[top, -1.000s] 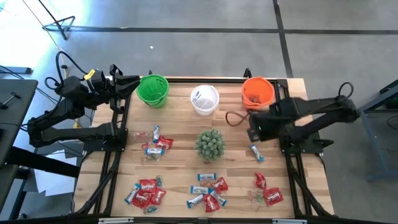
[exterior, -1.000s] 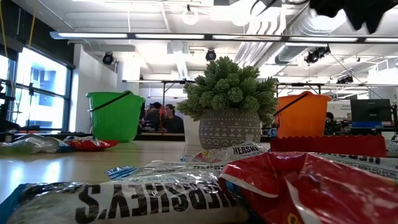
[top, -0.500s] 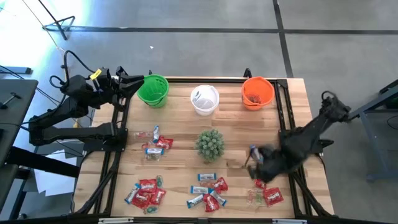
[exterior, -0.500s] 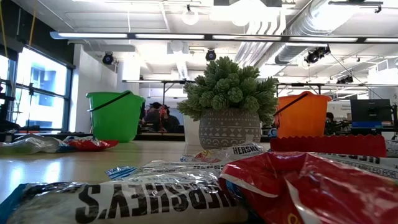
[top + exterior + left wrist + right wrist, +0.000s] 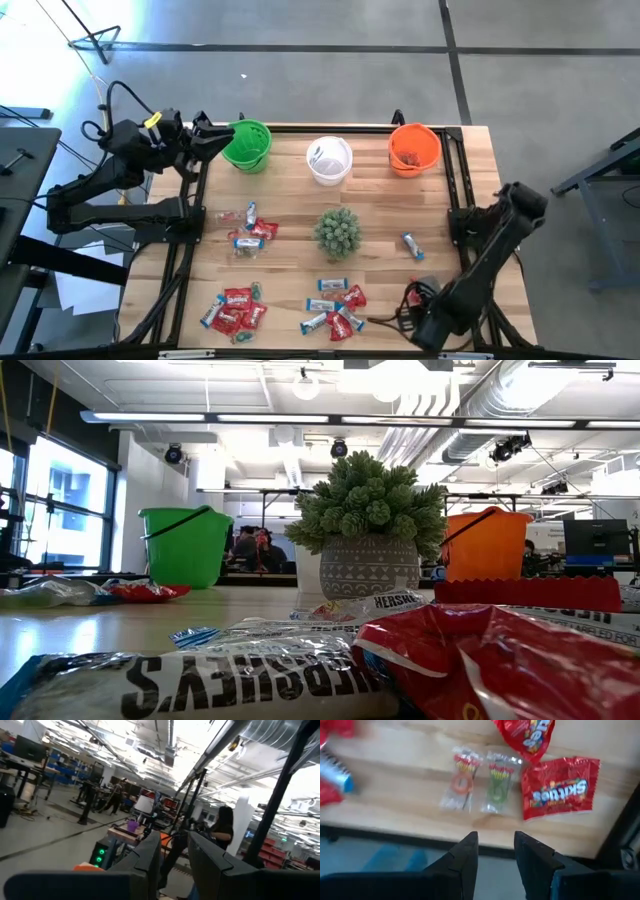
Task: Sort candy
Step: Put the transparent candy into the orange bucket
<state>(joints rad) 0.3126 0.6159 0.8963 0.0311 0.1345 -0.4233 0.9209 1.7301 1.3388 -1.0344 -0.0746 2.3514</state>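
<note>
The candy [image 5: 243, 231] lies in several groups on the wooden table [image 5: 290, 270]: one group at the left middle, one at the near left corner [image 5: 232, 310], one in the near middle [image 5: 335, 307], one at the near right [image 5: 428, 308], and a single blue-and-white piece [image 5: 412, 245] alone at the right of the plant [image 5: 338, 231]. At the far edge stand three cups in a row: the green cup [image 5: 246, 146] at left, the white cup [image 5: 329, 160] in the middle, the orange cup [image 5: 414, 148] at right.

The right gripper [image 5: 494, 851] hangs over the near right edge of the table, just beside the near right group. Its fingers stand a little apart and there is nothing between them. In front of it lie two clear wrapped sweets [image 5: 480, 781] and a red Skittles packet [image 5: 559, 788].

The left gripper [image 5: 215, 138] is at the far left corner, just beside the green cup. Its fingers also stand a little apart, and they hold nothing.
</note>
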